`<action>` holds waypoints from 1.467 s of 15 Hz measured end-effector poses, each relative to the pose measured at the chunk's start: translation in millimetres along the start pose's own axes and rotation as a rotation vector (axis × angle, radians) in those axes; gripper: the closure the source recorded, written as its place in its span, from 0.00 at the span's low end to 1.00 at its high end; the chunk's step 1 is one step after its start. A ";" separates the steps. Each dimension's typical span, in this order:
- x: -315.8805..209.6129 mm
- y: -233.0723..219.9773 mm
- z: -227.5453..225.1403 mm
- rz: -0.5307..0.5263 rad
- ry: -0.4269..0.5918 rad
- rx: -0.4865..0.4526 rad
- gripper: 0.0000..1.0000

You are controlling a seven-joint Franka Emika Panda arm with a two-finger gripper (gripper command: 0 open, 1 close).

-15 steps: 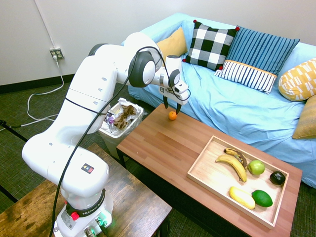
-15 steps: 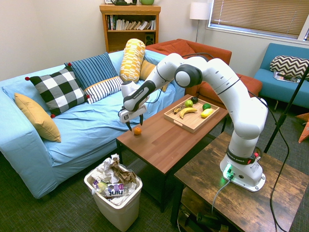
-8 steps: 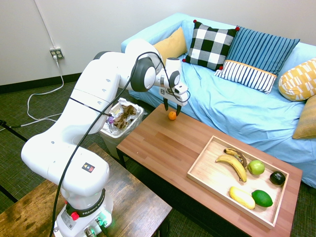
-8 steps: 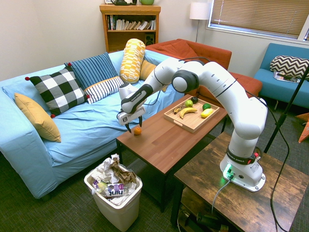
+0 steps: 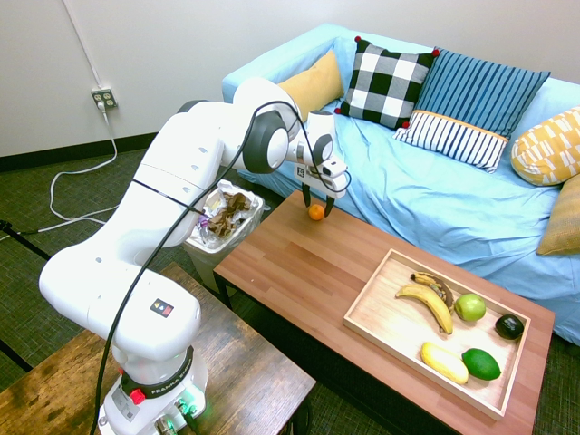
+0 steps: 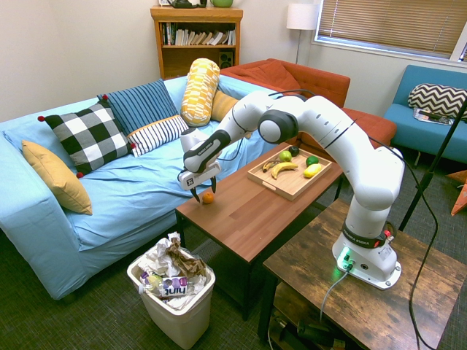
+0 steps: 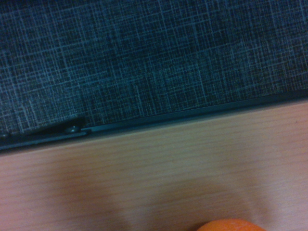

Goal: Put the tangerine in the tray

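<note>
First exterior view: the hand [image 5: 317, 201] has been lowered since a second ago, so that its two dark fingers, spread wide and pointing straight down, now stand on either side of the tangerine [image 5: 315, 212]. Earlier the fingertips were seen above the fruit; now they are level with it. The tangerine has not been shifted and rests on the surface [image 5: 308, 272] near the corner closest to the sofa [image 5: 435, 199], well apart from the tray [image 5: 376, 313], which lies at the opposite end and already carries bananas, an apple, a lime and other fruit. In the second exterior view the same bracketing is shown, the hand [image 6: 200, 192] set low over the tangerine [image 6: 208, 197]. In the wrist view only the top of the tangerine [image 7: 231, 225] is seen at the lower border, with the surface edge and carpet beyond. Nothing is gripped yet. The approach is judged complete; closing on the fruit is the step now called for, then a lift and a carry across to the tray [image 6: 288, 182].
</note>
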State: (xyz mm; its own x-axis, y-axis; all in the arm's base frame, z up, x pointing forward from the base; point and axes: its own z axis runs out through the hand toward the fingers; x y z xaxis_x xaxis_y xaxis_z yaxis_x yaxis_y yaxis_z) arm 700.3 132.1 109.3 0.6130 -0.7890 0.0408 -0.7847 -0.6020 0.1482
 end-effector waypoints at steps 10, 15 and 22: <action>9.2 4.3 -13.5 -0.008 -0.024 0.005 1.00; 80.8 74.3 -90.8 0.070 -0.027 0.022 1.00; 191.0 301.6 -65.8 0.277 -0.057 -0.032 1.00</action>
State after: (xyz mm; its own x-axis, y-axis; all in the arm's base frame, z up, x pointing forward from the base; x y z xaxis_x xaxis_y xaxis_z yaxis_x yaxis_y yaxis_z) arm 586.8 -192.1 226.9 0.3688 -0.9291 0.0286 -0.9176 -0.3590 0.1707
